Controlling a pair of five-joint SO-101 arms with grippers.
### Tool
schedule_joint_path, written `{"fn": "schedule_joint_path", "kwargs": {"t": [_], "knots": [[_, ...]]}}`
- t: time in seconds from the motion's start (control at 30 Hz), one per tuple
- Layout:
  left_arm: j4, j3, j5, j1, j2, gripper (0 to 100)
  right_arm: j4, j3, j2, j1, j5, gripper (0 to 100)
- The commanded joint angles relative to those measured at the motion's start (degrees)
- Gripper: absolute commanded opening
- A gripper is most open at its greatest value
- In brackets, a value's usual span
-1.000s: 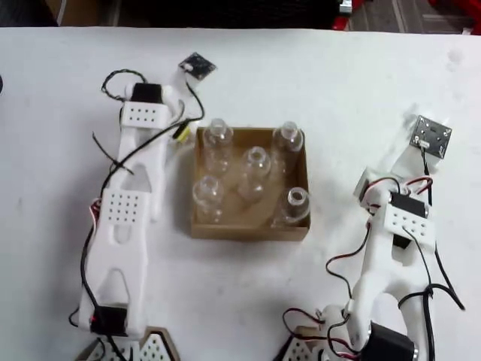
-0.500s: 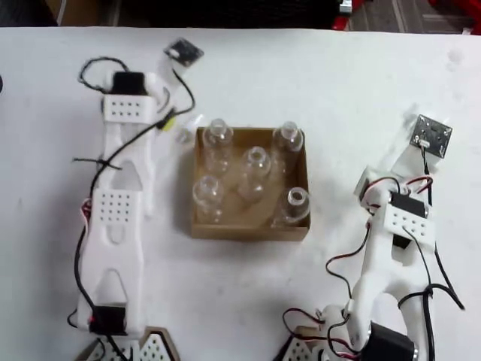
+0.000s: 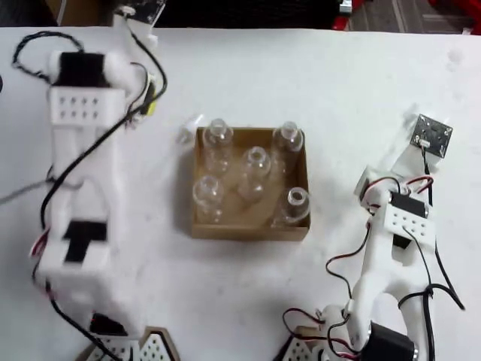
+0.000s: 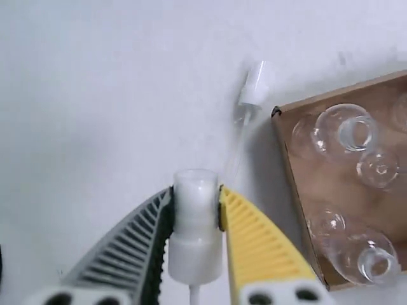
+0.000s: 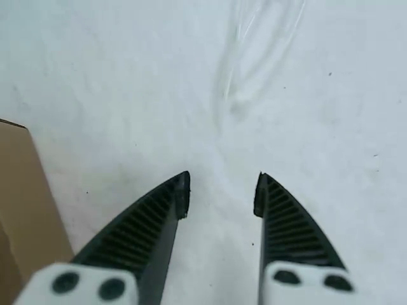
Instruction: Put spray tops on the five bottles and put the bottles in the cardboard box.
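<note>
The left claw is clenched on a white spray top, its grey and yellow fingers pressing the top from either side above the white bench. Its arm stands over the bench's left side, beside the cardboard box. A second spray top lies on its side on the bench just off the box's far left corner, its thin clear tube pointing towards the claw in the left wrist view. Five clear bottles stand upright in the box, one at the middle and four towards the corners, all with open necks. On the other side of the box, the right arm rests low on the bench. The right claw is released, its dark fingers parted over bare bench with nothing between them, and a brown edge of the box lies near it.
</note>
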Motion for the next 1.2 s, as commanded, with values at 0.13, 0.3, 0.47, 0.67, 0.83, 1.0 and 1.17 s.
{"fn": "schedule_joint_path", "kwargs": {"t": [0.13, 0.3, 0.47, 0.67, 0.83, 1.0, 1.17], "knots": [[-16.26, 27.87, 4.22, 5.32, -32.31, 2, -1.01, -0.18, -0.22, -0.31, 0.79, 14.4], [-37.45, 47.38, 10.11, 4.88, -45.67, 2, -0.92, -0.09, -0.22, -0.31, 0.79, 14.4], [-59.52, 63.56, 10.90, 5.49, -55.96, 2, -1.27, 0.70, -0.66, -0.40, 0.79, 14.4], [-80.88, 75.52, 10.46, 9.45, -60.79, 2, -3.82, 1.41, -0.13, -0.31, 0.79, 14.4], [-98.20, 83.87, 10.37, 13.76, -60.79, 2, -7.25, 2.90, -0.13, -0.04, 0.79, 14.4], [-120.00, 90.73, 10.37, 16.75, -58.33, 2, -9.71, 3.69, -0.13, 0.22, 0.79, 14.4], [-124.92, 91.60, 7.65, 17.27, -50.86, 2, -9.89, 3.60, -0.13, 2.68, 0.26, 14.4]]}}
